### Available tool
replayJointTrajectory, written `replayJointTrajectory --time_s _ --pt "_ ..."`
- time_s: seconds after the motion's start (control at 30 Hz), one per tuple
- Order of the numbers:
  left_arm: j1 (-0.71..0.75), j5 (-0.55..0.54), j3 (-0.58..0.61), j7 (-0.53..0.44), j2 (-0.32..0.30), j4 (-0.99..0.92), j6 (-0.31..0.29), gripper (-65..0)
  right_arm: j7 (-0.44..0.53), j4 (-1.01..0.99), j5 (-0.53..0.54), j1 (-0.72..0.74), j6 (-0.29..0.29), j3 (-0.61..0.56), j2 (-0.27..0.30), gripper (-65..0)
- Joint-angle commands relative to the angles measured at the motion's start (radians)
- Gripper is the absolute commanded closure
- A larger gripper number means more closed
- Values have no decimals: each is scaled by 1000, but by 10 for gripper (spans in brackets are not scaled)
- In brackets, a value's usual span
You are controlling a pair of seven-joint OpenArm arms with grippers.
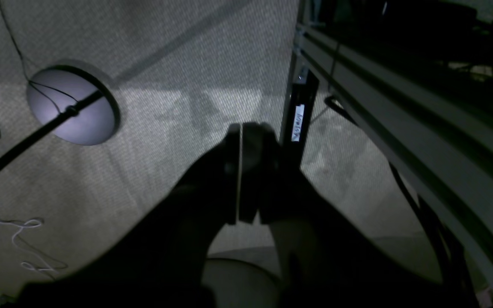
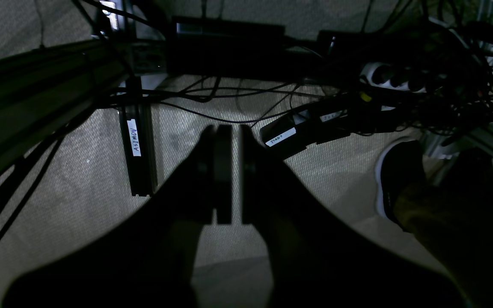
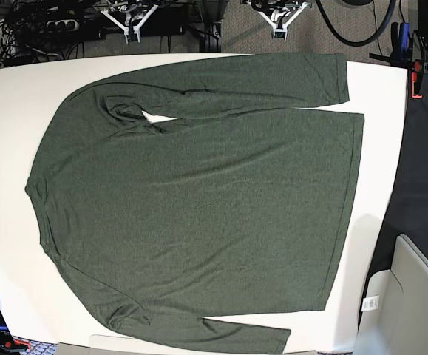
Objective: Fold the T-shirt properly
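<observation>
Olive knit shirt flat on the white table.
It lies sideways in the base view — neck end at left, hem at right, long axis left to right, sleeves folded along top and bottom edges. Left gripper and right gripper are both clenched, holding nothing — hanging over carpet.

You see grey carpet under a white bench, a lamp base, and tangled cables.
</observation>
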Motion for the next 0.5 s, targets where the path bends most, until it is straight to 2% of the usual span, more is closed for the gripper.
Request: replayJointTrajectory --time_s 0.0,0.47 --pt "-1 2 -1 -7 1 1 3 -5 8 3 1 3 0 -1 -1 -2" --pt "0 2 1 -6 -2 1 3 -5 8 2 1 -1 -2 -1 -1 -2"
